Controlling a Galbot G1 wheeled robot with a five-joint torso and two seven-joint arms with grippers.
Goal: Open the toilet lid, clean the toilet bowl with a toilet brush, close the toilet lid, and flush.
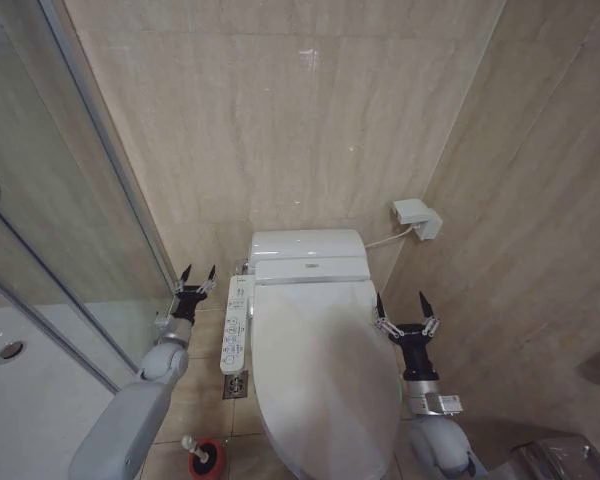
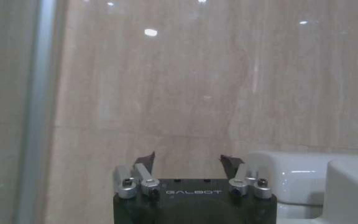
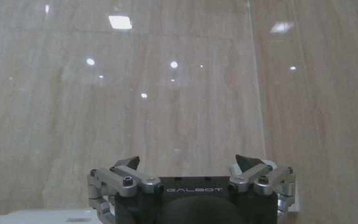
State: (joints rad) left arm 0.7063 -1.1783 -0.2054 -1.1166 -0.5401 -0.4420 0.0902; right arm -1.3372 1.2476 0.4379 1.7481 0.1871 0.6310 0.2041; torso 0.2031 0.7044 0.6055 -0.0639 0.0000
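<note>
**Head view: lid down, both grippers raised and spread beside the toilet**

Head view looks down on the toilet lid (image 1: 320,375), closed flat over the bowl and taking up the centre and the 6 o'clock part of the scene. The white tank unit (image 1: 308,256) sits at the lid's 12 o'clock end, against the beige tiled wall (image 1: 280,120). A white control panel (image 1: 237,323) with small buttons runs along the lid's 9 o'clock side.

Left gripper (image 1: 198,272) is held up at about 10 o'clock from the lid's centre, just beyond the control panel, its two dark fingers spread apart and holding nothing. In the left wrist view the same gripper (image 2: 188,161) faces the wall with its fingers apart, the tank's white corner (image 2: 303,179) close beside it.

Right gripper (image 1: 401,303) hovers at the lid's 3 o'clock edge, fingers pointing up and spread wide, empty. The right wrist view shows this gripper (image 3: 188,162) likewise open toward the tiles.

Toilet brush (image 1: 195,448) stands in its red holder cup (image 1: 207,460) on the floor at about 8 o'clock, near the left arm's elbow. A floor drain (image 1: 235,384) lies between the holder and the control panel. The glass shower screen (image 1: 40,200) fills the 9 o'clock side, and a white wall fitting (image 1: 417,217) sits at 1 o'clock.
</note>
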